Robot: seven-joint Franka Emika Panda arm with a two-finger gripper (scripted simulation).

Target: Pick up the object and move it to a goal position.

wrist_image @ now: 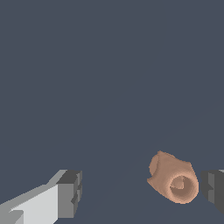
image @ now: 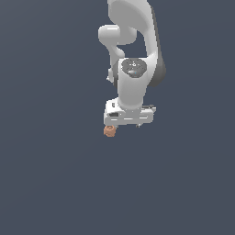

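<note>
Arm reaches straight down; hand [wrist_image: 142,194] spread wide, object [wrist_image: 173,177] beside one finger, ungrasped

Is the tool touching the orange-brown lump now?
Apart. In the wrist view the lump sits between the open tool's fingers, with a thin dark gap before the nearer finger.

In the exterior view the lump [image: 109,131] lies just below the tool [image: 124,125], toward that view's left end of it. The wrist view shows the lump [wrist_image: 173,177] between the two fingers [wrist_image: 70,194], just beside one and well apart from the other.
</note>
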